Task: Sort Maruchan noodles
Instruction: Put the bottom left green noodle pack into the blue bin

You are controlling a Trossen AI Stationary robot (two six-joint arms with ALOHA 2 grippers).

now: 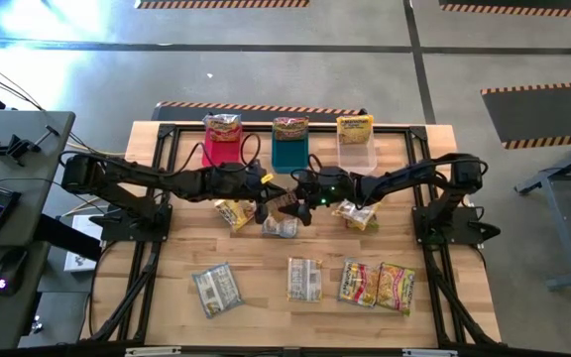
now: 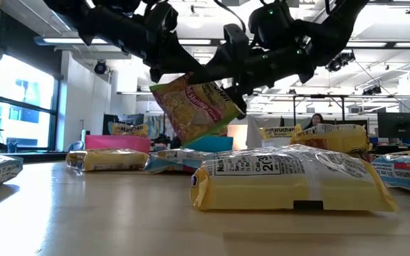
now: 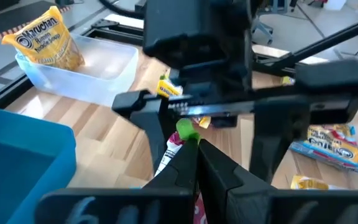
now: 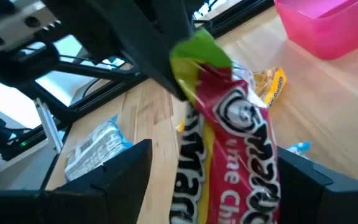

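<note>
Left gripper (image 1: pixel 269 201) pinches lime-chili packet (image 2: pixel 194 107); right gripper (image 1: pixel 298 202) wide around it; bins (image 1: pixel 290 154) behind.

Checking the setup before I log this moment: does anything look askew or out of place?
One packet hangs tilted in mid-air above the table's middle, pinched at an edge by the shut left pincer, between the open right pincer's fingers. The rest lie flat or stand in the bins.

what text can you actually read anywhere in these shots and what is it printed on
"Maruchan": yellow packet standing in the clear bin.
"Shrimp": held packet pinched in the shut left gripper, low view.
"Maruchan": packet behind the near one.
"2": near yellow packet; remaining print blurred.
"Maruchan": blue packet at the right of the left wrist view.
</note>
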